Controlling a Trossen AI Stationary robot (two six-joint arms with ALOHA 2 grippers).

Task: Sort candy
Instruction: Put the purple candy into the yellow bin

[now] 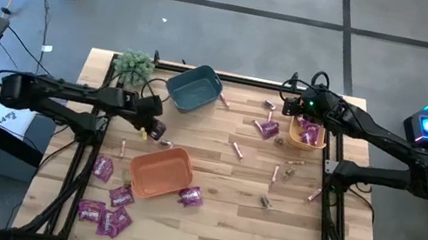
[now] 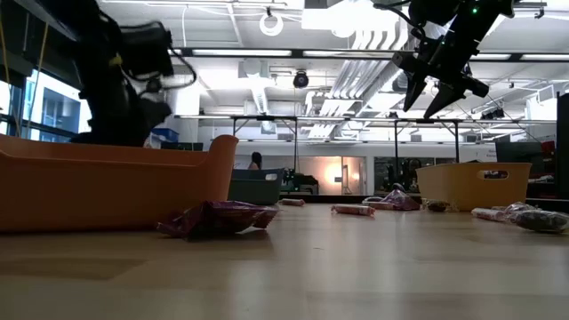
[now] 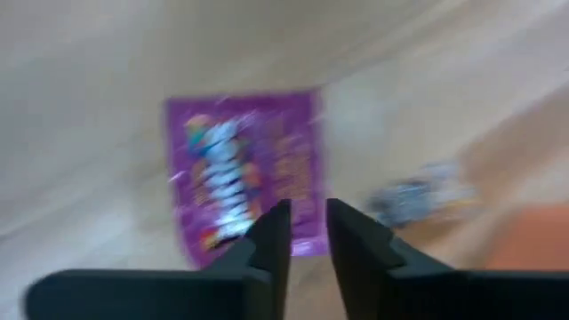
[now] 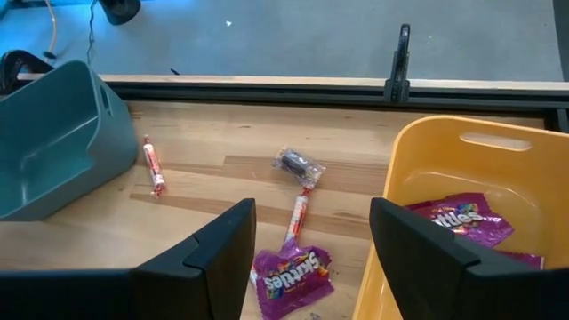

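Observation:
Candy lies scattered on the wooden table: magenta packets (image 1: 104, 215) near the front left, one (image 1: 190, 195) beside the orange bin (image 1: 161, 171), pink sticks (image 1: 237, 149) and a tiny dark piece (image 1: 265, 201) at mid-right. My left gripper (image 1: 155, 127) hangs just off the orange bin's far left corner; the blurred left wrist view shows a narrow gap between its fingers (image 3: 307, 233), with nothing in it, above a flat purple packet (image 3: 240, 173). My right gripper (image 4: 311, 258) is open, raised beside the yellow bin (image 4: 471, 178), over a packet (image 4: 293, 274).
The teal bin (image 1: 193, 87) lies at the far middle with a green plant ball (image 1: 134, 63) to its left. The yellow bin (image 1: 307, 133) holds purple packets (image 4: 458, 220). A pink stick (image 4: 154, 164) and a dark wrapped piece (image 4: 298, 164) lie between the teal and yellow bins.

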